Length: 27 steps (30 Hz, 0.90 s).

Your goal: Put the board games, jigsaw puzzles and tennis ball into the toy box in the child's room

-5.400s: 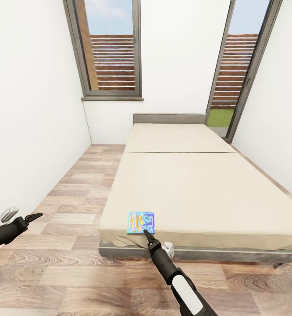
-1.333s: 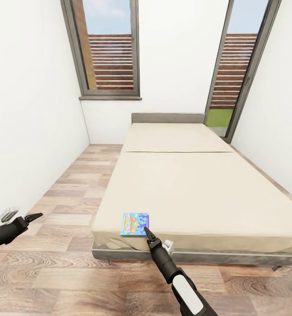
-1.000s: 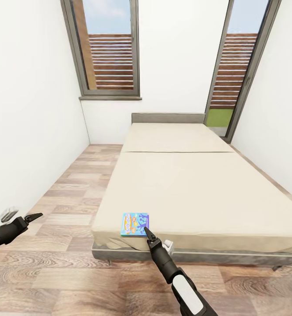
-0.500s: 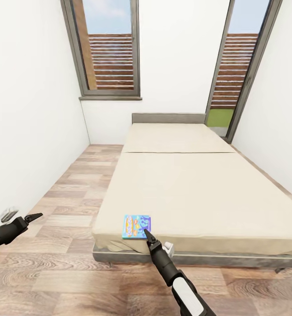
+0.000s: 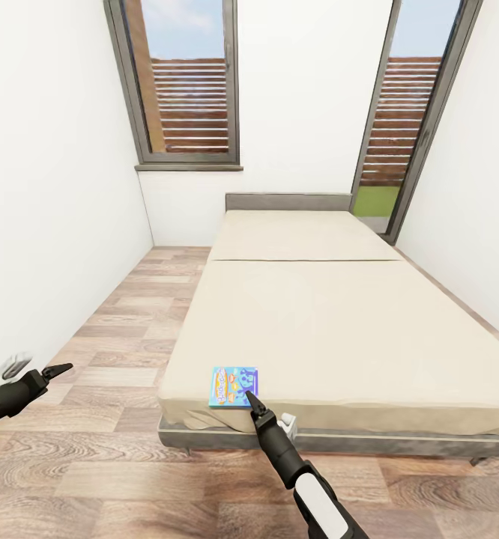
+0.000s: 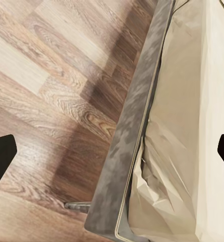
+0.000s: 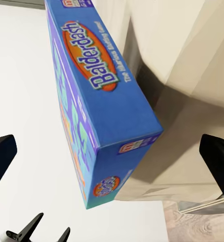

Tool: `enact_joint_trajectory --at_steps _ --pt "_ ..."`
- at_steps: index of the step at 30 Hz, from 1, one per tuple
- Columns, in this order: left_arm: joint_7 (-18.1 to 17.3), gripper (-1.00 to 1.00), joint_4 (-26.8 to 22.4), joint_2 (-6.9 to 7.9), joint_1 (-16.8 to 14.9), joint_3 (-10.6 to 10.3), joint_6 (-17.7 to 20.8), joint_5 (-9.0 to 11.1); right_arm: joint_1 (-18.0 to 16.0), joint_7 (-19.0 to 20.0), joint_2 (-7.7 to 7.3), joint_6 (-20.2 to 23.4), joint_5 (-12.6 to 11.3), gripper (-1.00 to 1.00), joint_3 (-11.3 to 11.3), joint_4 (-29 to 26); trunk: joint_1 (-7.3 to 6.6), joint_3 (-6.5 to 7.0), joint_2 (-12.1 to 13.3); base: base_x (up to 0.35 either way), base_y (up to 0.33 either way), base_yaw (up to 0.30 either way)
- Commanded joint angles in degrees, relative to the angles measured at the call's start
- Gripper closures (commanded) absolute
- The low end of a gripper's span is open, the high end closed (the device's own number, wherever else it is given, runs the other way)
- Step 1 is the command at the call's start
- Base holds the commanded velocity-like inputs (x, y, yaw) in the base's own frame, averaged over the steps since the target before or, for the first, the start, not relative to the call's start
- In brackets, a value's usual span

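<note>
1. Board game [image 5: 234,385], blue box with orange lettering, lies flat at the near left corner of the bed [image 5: 332,329]; nothing lies between it and the right tool.
2. Bed: plain beige mattress, grey headboard [image 5: 288,202] against the far white wall. Wood-plank floor [image 5: 122,329] alongside; two tall windows [image 5: 182,82] with brown slats behind.
3. Right tool [image 5: 255,405] sits just at the box's near edge, jaws wide apart in the wrist view, gripping nothing.
4. Left tool [image 5: 55,370] hangs over the floor beside the left wall, jaws spread, empty.
</note>
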Motion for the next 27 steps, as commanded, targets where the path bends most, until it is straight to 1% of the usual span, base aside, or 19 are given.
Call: enact_joint_trajectory --at_steps 1,27 --pt "0.0 -1.00 0.0 -0.01 -0.1 0.1 0.4 0.2 -0.8 0.2 0.02 0.3 -0.8 -1.00 0.0 0.0 -0.01 -0.04 0.0 0.000 0.000 0.000" --pt "0.0 -1.00 0.0 -0.01 -0.1 0.1 0.4 0.2 -0.8 0.2 0.02 0.2 -0.8 -1.00 0.1 0.0 -0.01 -0.04 0.0 0.000 0.000 0.000"
